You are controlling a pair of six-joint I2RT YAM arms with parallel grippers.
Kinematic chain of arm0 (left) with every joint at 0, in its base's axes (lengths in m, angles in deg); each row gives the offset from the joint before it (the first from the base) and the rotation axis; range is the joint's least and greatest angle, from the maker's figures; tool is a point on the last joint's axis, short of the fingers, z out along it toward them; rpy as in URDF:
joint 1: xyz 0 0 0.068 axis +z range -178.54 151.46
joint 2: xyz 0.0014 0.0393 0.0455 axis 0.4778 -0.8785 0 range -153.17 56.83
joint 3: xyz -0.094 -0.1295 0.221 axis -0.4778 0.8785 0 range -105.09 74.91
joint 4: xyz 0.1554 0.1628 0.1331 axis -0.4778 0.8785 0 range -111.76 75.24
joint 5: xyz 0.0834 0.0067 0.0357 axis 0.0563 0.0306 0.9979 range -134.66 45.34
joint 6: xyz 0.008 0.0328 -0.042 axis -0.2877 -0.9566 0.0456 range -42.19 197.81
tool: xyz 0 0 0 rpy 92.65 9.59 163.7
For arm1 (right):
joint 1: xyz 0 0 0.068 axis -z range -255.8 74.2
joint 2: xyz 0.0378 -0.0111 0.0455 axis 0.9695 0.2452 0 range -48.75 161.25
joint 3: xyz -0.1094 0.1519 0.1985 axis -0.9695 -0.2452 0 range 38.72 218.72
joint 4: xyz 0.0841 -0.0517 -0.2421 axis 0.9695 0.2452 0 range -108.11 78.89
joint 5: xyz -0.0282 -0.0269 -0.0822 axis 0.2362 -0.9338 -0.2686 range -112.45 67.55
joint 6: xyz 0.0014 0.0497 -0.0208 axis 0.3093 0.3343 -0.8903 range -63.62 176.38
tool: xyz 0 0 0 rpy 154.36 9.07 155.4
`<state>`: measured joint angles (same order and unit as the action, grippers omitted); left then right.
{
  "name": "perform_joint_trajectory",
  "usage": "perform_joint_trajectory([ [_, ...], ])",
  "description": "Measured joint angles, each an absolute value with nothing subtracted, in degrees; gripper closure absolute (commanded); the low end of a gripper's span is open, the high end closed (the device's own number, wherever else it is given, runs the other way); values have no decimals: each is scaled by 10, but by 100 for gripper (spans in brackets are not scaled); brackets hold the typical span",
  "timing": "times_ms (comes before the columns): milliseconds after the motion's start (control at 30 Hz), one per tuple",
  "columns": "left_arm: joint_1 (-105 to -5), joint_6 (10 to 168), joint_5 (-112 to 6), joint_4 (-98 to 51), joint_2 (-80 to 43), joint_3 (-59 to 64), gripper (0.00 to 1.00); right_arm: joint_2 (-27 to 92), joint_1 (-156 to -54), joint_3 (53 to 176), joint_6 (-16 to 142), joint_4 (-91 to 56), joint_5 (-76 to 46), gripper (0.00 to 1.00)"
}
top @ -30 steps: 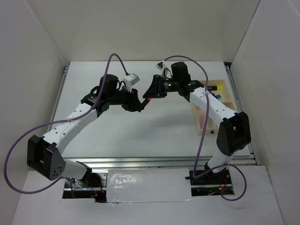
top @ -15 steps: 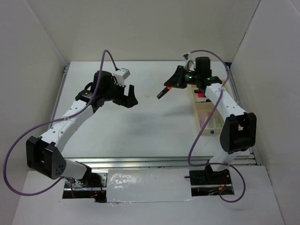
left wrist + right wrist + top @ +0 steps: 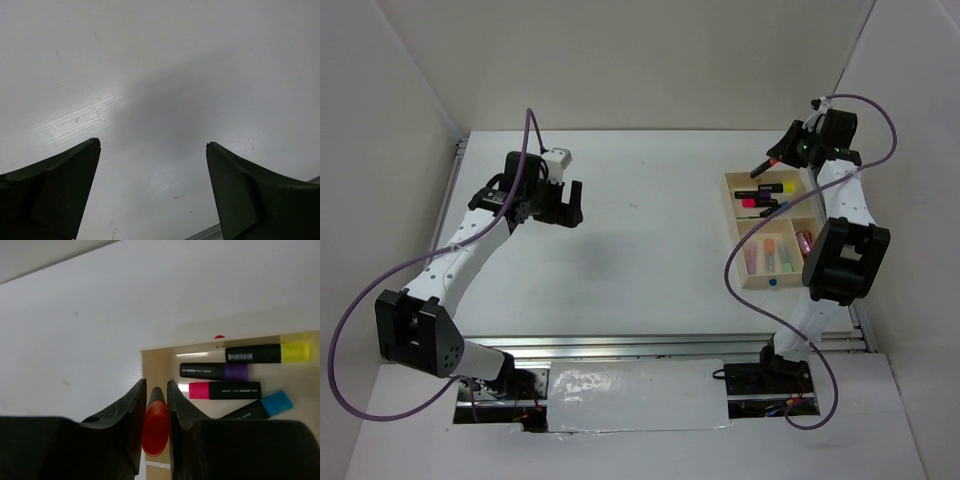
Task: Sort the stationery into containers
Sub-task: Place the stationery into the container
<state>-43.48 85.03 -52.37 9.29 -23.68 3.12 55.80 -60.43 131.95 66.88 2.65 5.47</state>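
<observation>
- Table (image 3: 650,240): white and bare under my left arm. The wooden tray (image 3: 760,285) sits at its right side, in front of my right arm.
- Tray again, from my right wrist camera (image 3: 200,341): pale wood, split into compartments, with a small blue dot on the near rim in the top view.
- Left gripper (image 3: 566,212): hanging over the left part of the table, well apart from the tray. Its jaws stand wide apart with nothing between them, and my left wrist camera (image 3: 152,145) shows only table there.
- Right gripper (image 3: 778,158): raised above the tray's far end. From the wrist (image 3: 156,385), both jaws are clamped on a black marker with an orange end (image 3: 155,430), which lines up with the far compartment's left wall.
- Far compartment: four black markers lie side by side, with a yellow end (image 3: 265,353), purple end (image 3: 212,371), pink end (image 3: 225,389) and blue end (image 3: 260,407).
- Near compartments: pale highlighters (image 3: 770,252) and a pink tube (image 3: 805,243).
</observation>
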Motion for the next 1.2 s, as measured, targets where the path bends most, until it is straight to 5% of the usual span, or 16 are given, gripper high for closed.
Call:
perform_joint_trajectory([
  [200, -391, 837, -538, 107, -245, 31, 1, 632, -601, 1332, 658, 51, 31, 88],
  [400, -336, 838, -576, 113, -257, 31, 1, 671, -601, 1338, 655, 82, 19, 36],
  [533, -314, 838, -591, 114, -263, 31, 1, 691, -599, 1386, 647, 112, 7, 26],
  [733, -285, 835, -608, 118, -270, 41, 1, 661, -596, 1429, 620, 141, -8, 24],
  [867, -256, 822, -602, 114, -249, 76, 1, 545, -594, 1362, 572, 142, -5, 24],
  [1200, -247, 783, -553, 100, -83, 211, 1, 38, -589, 948, 434, 100, 3, 14],
])
